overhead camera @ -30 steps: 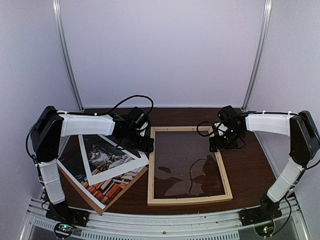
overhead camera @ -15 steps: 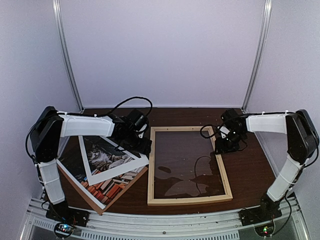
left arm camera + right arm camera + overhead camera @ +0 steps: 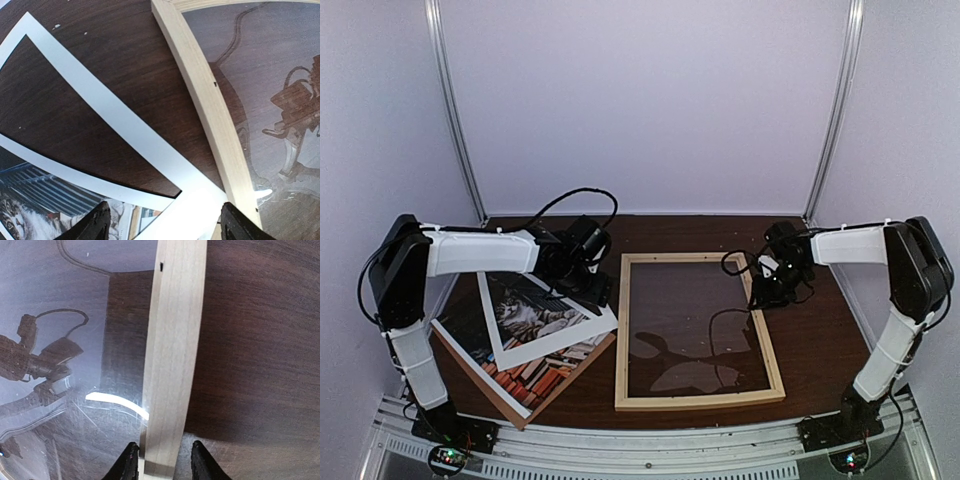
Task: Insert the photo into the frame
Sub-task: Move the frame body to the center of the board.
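Right gripper (image 3: 163, 462) straddled frame (image 3: 175, 340) right rail, jaws close against it; couldn't tell if clamped. Left gripper (image 3: 165, 225) hung open over mat (image 3: 100, 105) corner. Photo (image 3: 532, 320) lay left of frame, under mat. Best to pinch the rail squarely and steady the frame.

- The frame (image 3: 773, 345): pale natural wood rails, with a glossy pane (image 3: 695, 300) mirroring dark shapes.
- The photo (image 3: 525, 318): grey striped tabby cat, red and orange books, dark background.
- The mat border (image 3: 560, 345): plain white.
- The table (image 3: 820, 330): dark brown wood grain.
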### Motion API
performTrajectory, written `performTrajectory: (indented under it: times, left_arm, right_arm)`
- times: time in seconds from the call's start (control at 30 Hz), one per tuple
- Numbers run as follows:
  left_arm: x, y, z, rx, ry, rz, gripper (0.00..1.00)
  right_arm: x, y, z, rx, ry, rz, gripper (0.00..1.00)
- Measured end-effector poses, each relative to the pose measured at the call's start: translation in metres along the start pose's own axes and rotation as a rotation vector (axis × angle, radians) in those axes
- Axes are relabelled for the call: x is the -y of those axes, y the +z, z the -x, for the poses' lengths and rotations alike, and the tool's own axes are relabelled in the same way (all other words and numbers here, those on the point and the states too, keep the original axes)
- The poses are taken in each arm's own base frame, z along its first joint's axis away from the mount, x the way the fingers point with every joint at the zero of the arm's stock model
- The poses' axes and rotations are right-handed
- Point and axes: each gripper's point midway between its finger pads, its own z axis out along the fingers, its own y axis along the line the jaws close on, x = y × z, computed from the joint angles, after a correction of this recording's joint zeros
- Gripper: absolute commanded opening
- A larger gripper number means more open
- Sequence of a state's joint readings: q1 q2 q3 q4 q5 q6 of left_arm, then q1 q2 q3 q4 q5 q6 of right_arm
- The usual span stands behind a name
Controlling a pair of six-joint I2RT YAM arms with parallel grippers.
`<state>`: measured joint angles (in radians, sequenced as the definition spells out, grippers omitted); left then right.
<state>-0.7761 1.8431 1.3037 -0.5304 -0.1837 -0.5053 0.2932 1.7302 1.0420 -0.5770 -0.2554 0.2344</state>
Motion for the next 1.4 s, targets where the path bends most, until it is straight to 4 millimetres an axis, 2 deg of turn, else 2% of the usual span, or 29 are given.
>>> performTrajectory:
  times: [0.33, 0.7, 0.93, 1.1, 1.2, 1.3, 1.4]
  left_arm:
    - [-0.029, -0.012, -0.005, 0.014, -0.003, 0.102, 0.76]
    - [-0.078, -0.016, -0.023, -0.026, -0.068, 0.177, 0.77]
    - [-0.115, -0.028, -0.036, -0.04, -0.15, 0.196, 0.79]
    - [-0.144, -0.038, -0.047, -0.039, -0.226, 0.208, 0.79]
    - [-0.164, -0.042, -0.057, -0.04, -0.287, 0.22, 0.79]
    - [-0.185, -0.044, -0.072, -0.049, -0.359, 0.235, 0.79]
    - [-0.204, -0.044, -0.09, -0.071, -0.428, 0.259, 0.79]
  right_arm:
    - [-0.001, 0.003, 0.009, 0.019, 0.083, 0.06, 0.25]
    - [0.02, 0.003, 0.03, 0.058, 0.127, 0.037, 0.24]
    - [0.035, 0.0, 0.035, 0.072, 0.148, -0.003, 0.26]
    - [0.048, -0.004, 0.036, 0.079, 0.157, -0.072, 0.31]
    - [0.055, -0.007, 0.035, 0.08, 0.164, -0.104, 0.37]
    - [0.057, -0.014, 0.037, 0.095, 0.163, -0.118, 0.49]
    - [0.05, -0.027, 0.044, 0.137, 0.142, -0.112, 0.58]
